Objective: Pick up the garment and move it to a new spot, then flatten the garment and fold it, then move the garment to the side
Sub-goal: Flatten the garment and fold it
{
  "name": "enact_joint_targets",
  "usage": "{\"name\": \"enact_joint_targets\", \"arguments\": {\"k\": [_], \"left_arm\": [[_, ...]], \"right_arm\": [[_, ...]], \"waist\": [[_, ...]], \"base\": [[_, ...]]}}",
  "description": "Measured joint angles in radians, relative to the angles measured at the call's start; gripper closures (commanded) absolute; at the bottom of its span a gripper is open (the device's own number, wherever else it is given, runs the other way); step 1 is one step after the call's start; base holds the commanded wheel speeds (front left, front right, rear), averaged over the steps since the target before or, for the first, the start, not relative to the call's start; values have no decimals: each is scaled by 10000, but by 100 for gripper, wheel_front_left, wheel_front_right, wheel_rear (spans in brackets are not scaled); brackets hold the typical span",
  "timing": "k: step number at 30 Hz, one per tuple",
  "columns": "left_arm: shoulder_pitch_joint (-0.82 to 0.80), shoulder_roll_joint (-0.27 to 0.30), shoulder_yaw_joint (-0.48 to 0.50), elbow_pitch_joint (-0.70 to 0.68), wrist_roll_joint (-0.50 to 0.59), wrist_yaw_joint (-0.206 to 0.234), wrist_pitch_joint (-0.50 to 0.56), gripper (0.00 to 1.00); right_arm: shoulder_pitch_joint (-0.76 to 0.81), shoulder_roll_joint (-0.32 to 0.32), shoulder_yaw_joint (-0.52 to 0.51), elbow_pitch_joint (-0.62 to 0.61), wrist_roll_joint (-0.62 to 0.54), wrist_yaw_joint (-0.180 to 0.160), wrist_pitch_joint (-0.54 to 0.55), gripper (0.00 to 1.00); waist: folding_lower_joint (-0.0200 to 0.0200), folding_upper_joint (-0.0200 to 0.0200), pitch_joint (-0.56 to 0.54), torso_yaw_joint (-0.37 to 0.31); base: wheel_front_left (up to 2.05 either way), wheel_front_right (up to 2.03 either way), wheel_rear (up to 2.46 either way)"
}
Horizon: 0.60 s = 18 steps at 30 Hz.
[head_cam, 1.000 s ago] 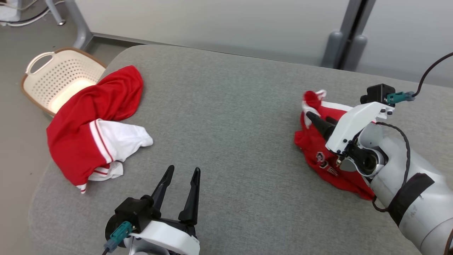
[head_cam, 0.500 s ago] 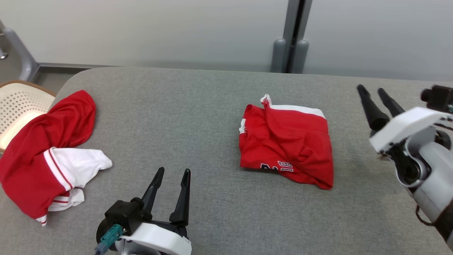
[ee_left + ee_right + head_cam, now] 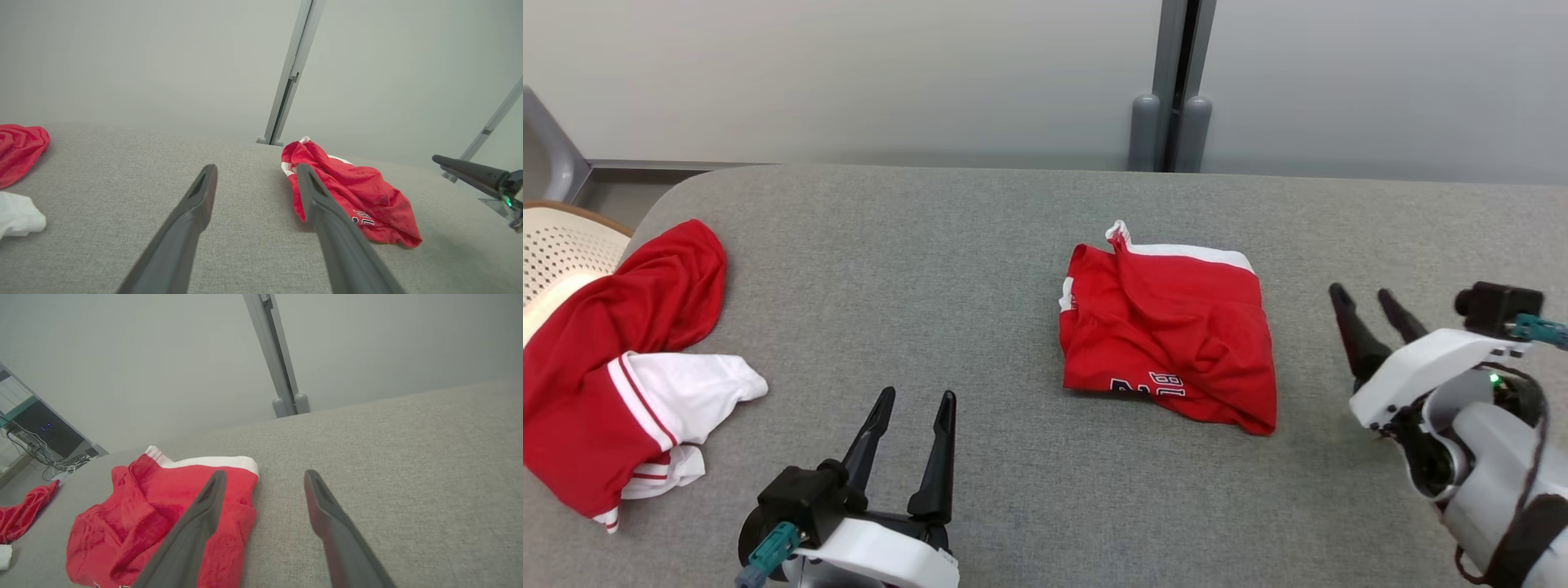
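The left fingers (image 3: 938,457) and right fingers (image 3: 1352,335) stand spread wide and empty above the grey tabletop (image 3: 931,269). The folded red garment (image 3: 1168,343) lies near the right fingers, untouched. A crumpled red-and-white garment (image 3: 596,392) sprawls at the tabletop's left edge.

Wide table (image 3: 980,245) under grey woven cloth, with a rounded corner at far left. Takes up most of the head view. Behind it, pale grey wall (image 3: 849,73) of smooth panels, in soft, even light. Between two panels, upright grey post (image 3: 1186,49), ending in two rounded grey feet (image 3: 1168,131) just past the far table edge. At left, a strip of grey floor (image 3: 617,189) and a slanted grey metal leg (image 3: 551,151). In right wrist view, dark cabinet (image 3: 45,433) by the wall, with loose cables (image 3: 41,459) beside it.
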<state>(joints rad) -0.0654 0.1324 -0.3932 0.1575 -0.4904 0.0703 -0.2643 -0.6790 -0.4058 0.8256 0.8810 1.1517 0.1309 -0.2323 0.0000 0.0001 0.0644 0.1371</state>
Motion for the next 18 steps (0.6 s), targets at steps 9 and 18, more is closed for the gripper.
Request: {"name": "enact_joint_targets", "arguments": {"k": [9,18], "left_arm": [[-64,-173,13,148,86,-82,0,0],[-66,-211,148,313,138,-123,0,0]], "right_arm": [[-689,1139,462,1705,-328,-2,1336,100],[-651,2685,1413,1189,-451,0,1708,100]], "waist": [[0,0,161,807],[0,0,334,1749]], "base": [[0,0,0],[0,0,0]]}}
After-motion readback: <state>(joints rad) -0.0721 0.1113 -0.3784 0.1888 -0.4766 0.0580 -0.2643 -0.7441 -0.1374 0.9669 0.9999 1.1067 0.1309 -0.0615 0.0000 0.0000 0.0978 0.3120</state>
